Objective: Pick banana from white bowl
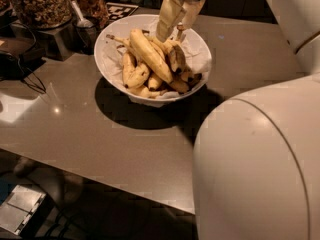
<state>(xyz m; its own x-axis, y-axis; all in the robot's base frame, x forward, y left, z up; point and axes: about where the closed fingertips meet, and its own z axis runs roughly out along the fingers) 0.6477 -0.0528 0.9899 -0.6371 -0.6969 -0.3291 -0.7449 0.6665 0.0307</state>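
Observation:
The white bowl (111,40) stands on the grey table, lined with crumpled white paper and holding several bananas. The banana (176,58), curved with brown blotches, lies on the right of the pile next to a longer, cleaner yellow banana (149,54). Short stubby bananas lie at the front left. My gripper (170,32) hangs over the far side of the bowl, pointing down. Its fingers (165,18) are apart and hold nothing, with the tips just above the top ends of the bananas.
Clear jars of nuts (40,4) and a metal cup with a scoop (85,28) stand at the back left. Black cables (22,74) lie on the left. My white arm housing (260,159) fills the right foreground. The table's front edge (100,176) runs below.

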